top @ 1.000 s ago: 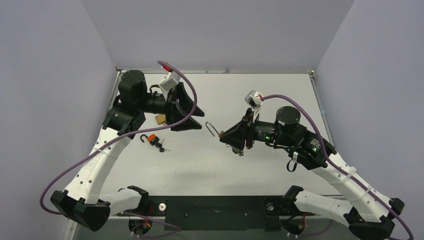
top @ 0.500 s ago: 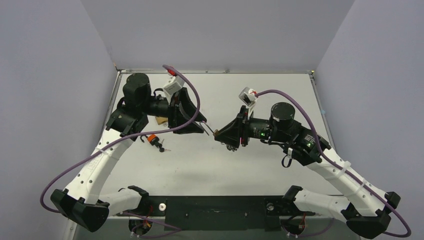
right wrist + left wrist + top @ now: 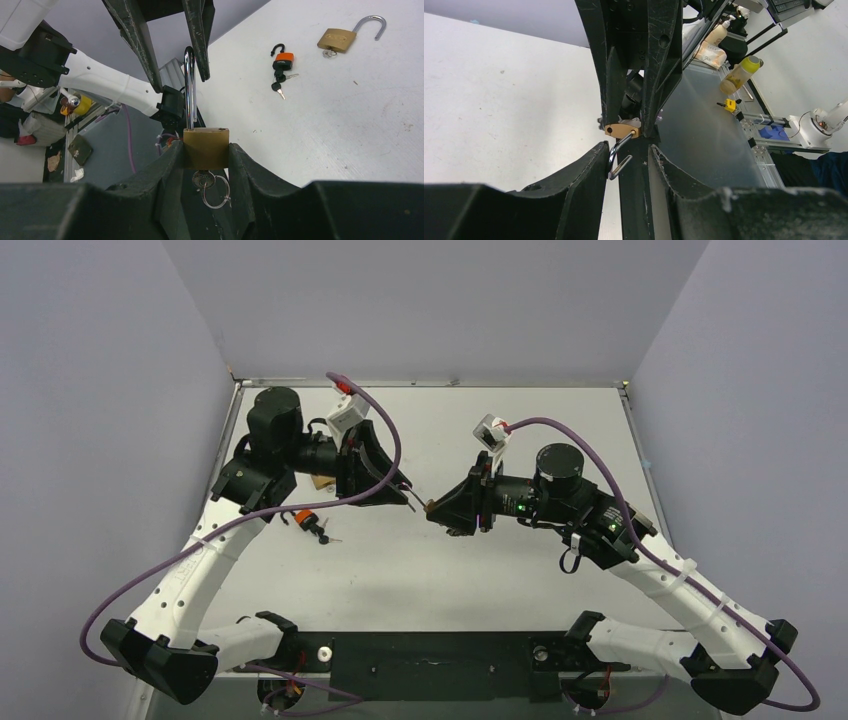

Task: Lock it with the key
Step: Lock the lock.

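Brass padlock (image 3: 205, 148) sits clenched by its body in my right tool (image 3: 432, 508) above the desk (image 3: 520, 420), key (image 3: 201, 178) hanging from its base, its open shackle (image 3: 189, 85) poking between the spread fingers (image 3: 574, 185) of my released left tool (image 3: 628, 152).

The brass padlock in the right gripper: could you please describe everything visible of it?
The brass padlock has a squat golden metal body and a shiny steel shackle, which is open, its free end out of the body. The right gripper clamps the body by its sides, shackle pointing toward the left arm. A key on a wire ring sits in its underside. The left gripper flanks the shackle tip with open fingers; contact is unclear.
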### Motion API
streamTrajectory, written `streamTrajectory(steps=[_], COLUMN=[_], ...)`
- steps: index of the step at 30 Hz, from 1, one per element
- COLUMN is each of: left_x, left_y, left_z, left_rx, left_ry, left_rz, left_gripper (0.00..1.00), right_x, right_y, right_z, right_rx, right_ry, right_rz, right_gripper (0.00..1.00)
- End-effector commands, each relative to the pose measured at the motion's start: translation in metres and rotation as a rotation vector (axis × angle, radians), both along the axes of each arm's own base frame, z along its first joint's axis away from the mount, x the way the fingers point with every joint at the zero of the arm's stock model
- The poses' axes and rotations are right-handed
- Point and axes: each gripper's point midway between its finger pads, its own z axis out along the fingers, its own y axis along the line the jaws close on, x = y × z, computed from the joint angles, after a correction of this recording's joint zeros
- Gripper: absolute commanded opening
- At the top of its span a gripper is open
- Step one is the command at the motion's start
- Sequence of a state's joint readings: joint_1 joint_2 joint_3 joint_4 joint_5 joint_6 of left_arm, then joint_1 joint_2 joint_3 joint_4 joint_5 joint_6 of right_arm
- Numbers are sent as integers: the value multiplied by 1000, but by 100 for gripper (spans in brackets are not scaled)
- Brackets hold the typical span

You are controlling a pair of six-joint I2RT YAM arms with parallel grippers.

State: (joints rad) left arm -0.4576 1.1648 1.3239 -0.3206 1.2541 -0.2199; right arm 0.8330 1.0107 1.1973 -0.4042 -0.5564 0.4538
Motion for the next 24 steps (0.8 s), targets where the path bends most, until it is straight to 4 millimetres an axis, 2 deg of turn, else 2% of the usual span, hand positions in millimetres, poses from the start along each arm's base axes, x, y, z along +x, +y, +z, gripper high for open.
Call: streamTrajectory(steps=[1, 6, 8, 11, 13, 15, 16, 17, 19, 21, 23, 24], left_x=[-6, -5, -4, 0, 3, 7, 10, 13, 17, 20, 26, 31], left_y=[2, 2, 1, -1, -1, -3, -5, -6, -6, -5, -5, -5], left_z=[6, 6, 5, 5, 7, 11, 19, 26, 37, 50, 60, 63], left_rx=[-8, -5, -4, 0, 1, -7, -33, -53, -84, -115, -131, -134], left_ry=[-50, -50, -49, -52, -52, -39, -63, -51, -34, -18, 1, 7], left_rz=[-13, -7, -5, 19, 43, 82, 95, 122, 162, 203, 258, 290], left_gripper=[32, 26, 18, 0, 0, 0, 0, 0, 0, 0, 0, 0], right_x=[2, 3, 4, 5, 9, 18, 26, 30, 43, 54, 66, 66], right_y=[2, 0, 1, 1, 0, -3, -6, -9, -18, -27, -39, -43], right_z=[32, 30, 29, 29, 26, 24, 23, 22, 22, 27, 44, 45], right_rx=[79, 66, 63, 59, 46, 31, 20, 9, -5, 5, 63, 78], right_ry=[-80, -84, -85, -91, -101, -127, -142, -165, -203, -239, -290, -303], right_rz=[-7, -16, -16, -22, -41, -95, -148, -179, -270, -350, -446, -461], right_gripper=[0, 0, 0, 0, 2, 27, 48, 66, 77, 81, 87, 88])
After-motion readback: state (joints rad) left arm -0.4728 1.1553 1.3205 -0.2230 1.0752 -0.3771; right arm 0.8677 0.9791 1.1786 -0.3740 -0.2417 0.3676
